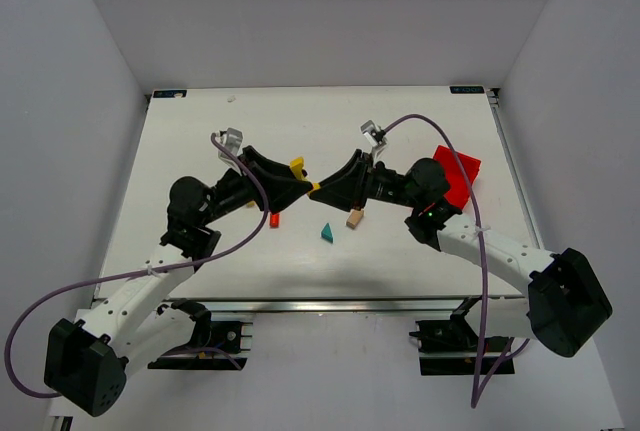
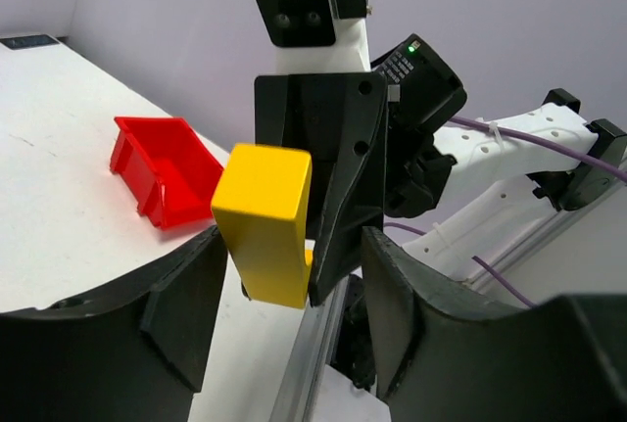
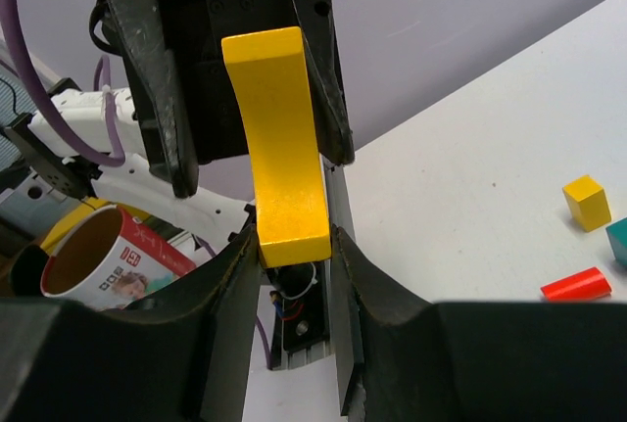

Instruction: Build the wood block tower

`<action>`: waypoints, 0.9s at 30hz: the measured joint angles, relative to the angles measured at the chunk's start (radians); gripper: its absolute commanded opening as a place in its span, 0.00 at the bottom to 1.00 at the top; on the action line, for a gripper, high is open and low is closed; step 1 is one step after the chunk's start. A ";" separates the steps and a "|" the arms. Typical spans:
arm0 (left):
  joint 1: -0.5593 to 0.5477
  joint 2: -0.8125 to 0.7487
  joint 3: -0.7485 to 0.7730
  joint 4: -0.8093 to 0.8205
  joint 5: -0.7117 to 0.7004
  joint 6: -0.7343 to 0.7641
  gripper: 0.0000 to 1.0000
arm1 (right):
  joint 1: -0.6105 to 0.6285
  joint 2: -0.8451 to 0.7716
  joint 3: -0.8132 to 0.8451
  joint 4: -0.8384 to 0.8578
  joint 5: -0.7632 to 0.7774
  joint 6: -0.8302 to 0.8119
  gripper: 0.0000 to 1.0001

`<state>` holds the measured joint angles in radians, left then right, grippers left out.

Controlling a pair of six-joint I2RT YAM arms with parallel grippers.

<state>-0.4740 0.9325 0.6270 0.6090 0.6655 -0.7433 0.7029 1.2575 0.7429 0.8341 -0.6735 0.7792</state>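
One yellow arch (image 3: 279, 148) sits clamped between the right fingers (image 3: 220, 334); the left fingers (image 2: 186, 314) flank it, apart. Below the fingers lie one red block (image 1: 274, 220), one teal triangle (image 1: 326, 233), one tan cube (image 1: 353, 219).

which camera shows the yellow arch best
Right wrist: the yellow arch fills the middle, its length and curved side plain, pinched in the right gripper. Left wrist shows mostly one end of it; top external only small yellow bits between the grippers.
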 measured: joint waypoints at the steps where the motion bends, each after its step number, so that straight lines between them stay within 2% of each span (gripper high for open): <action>1: -0.002 0.000 0.000 -0.004 0.000 0.001 0.68 | 0.000 0.000 0.000 0.006 0.006 0.000 0.02; 7: -0.008 -0.006 0.000 -0.032 -0.004 0.008 0.65 | 0.000 0.000 0.000 0.014 0.031 -0.002 0.01; 10: -0.008 -0.023 -0.002 -0.045 -0.020 0.018 0.55 | 0.000 -0.001 0.001 0.014 0.036 -0.005 0.01; 11: -0.008 -0.029 -0.005 -0.049 -0.025 0.020 0.48 | 0.002 -0.003 0.002 0.015 0.037 -0.006 0.02; 16: -0.008 -0.047 -0.014 -0.061 -0.047 0.031 0.37 | 0.007 -0.007 0.002 0.022 0.035 -0.008 0.02; 19: -0.009 -0.047 -0.014 -0.061 -0.048 0.031 0.17 | 0.007 -0.007 0.002 0.023 0.034 -0.008 0.09; 22: -0.009 -0.047 -0.010 -0.073 -0.053 0.042 0.03 | 0.006 -0.007 0.008 0.009 0.030 -0.017 0.20; 23: -0.009 -0.047 -0.001 -0.095 -0.057 0.055 0.00 | 0.005 -0.007 0.012 -0.002 0.030 -0.026 0.37; 25: -0.010 -0.046 0.035 -0.170 -0.068 0.097 0.00 | 0.003 -0.007 0.024 -0.033 0.031 -0.046 0.61; 26: -0.011 -0.042 0.068 -0.229 -0.082 0.126 0.00 | 0.002 -0.010 0.033 -0.066 0.041 -0.066 0.81; 27: -0.013 -0.030 0.121 -0.298 -0.094 0.165 0.00 | 0.000 -0.018 0.040 -0.109 0.054 -0.094 0.89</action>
<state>-0.4870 0.9024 0.7475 0.3115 0.5713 -0.5785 0.7025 1.2396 0.7830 0.7250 -0.6193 0.6849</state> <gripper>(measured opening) 0.402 0.740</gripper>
